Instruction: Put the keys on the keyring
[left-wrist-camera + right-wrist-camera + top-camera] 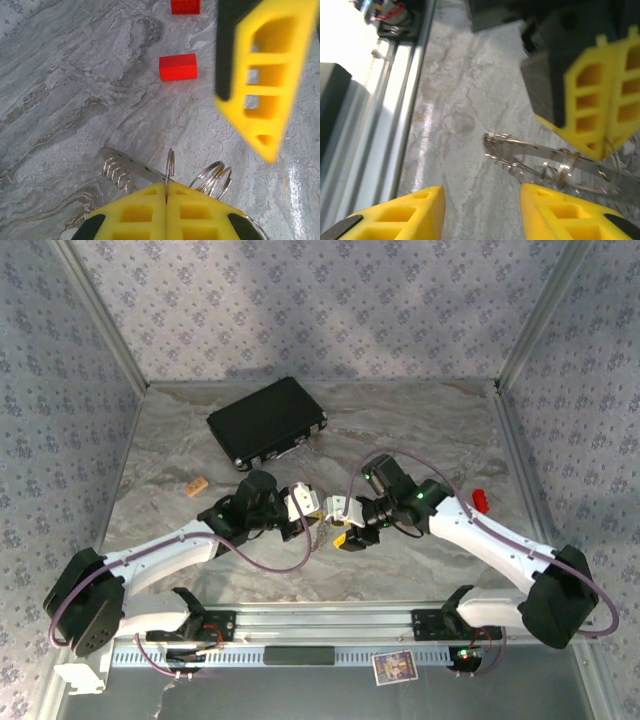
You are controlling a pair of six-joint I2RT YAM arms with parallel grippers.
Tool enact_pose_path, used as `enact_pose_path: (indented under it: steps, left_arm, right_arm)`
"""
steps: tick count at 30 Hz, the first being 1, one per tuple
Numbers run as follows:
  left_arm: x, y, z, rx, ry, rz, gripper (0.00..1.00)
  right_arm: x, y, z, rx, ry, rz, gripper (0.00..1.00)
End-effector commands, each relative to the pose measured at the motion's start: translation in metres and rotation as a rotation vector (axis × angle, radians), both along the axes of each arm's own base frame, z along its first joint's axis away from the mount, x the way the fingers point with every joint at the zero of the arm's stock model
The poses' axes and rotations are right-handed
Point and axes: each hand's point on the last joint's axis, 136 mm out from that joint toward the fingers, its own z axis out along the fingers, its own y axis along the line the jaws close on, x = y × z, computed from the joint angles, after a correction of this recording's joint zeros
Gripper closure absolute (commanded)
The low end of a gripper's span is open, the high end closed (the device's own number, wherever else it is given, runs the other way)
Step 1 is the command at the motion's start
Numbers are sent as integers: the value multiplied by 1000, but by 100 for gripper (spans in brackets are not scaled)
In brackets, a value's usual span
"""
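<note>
The left end effector (166, 192), pressed together, pinched the keyring (170, 165) near the desk (420, 430) centre, with the spread right end effector (482, 200) at its 3 o'clock; threading the keys seemingly was yet to do.

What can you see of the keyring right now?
The keyring looks like thin, shiny silver wire: several coiled loops joined by a flat metal strip. The left gripper is shut on one loop, held edge-on between its yellow fingers. The other coils stick out either side over the grey marbled table. The right gripper is open, not touching it.
</note>
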Motion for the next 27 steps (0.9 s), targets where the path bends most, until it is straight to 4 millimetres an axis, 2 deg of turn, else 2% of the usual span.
enact_pose_path:
  steps: [1,4,7,9,12,16,20,23,27]
  left_arm:
    - [0,-4,21,-55,-41,-4,100]
    - [-2,-3,19,-54,-39,-10,100]
    - [-4,-3,19,-55,-39,-20,100]
    - [-4,-4,20,-59,-39,-24,100]
    - [-4,-5,20,-62,-40,-23,100]
    - [-3,-5,21,-68,-37,-21,100]
    - [0,-4,22,-67,-40,3,100]
    - [4,-2,21,-62,-42,30,100]
    - [5,-2,21,-66,-33,38,100]
  right_arm:
    - [-20,-3,15,48,55,17,55]
    - [7,-11,16,76,-77,-96,57]
    - [38,-20,16,73,-200,-212,63]
    - [44,-20,15,60,-207,-215,65]
    - [35,-9,9,51,-145,-148,60]
    - [36,8,5,74,-147,-139,54]
    - [12,20,3,105,-72,-53,55]
    - [-10,17,-1,97,7,11,55]
    - [-21,6,-7,57,61,23,55]
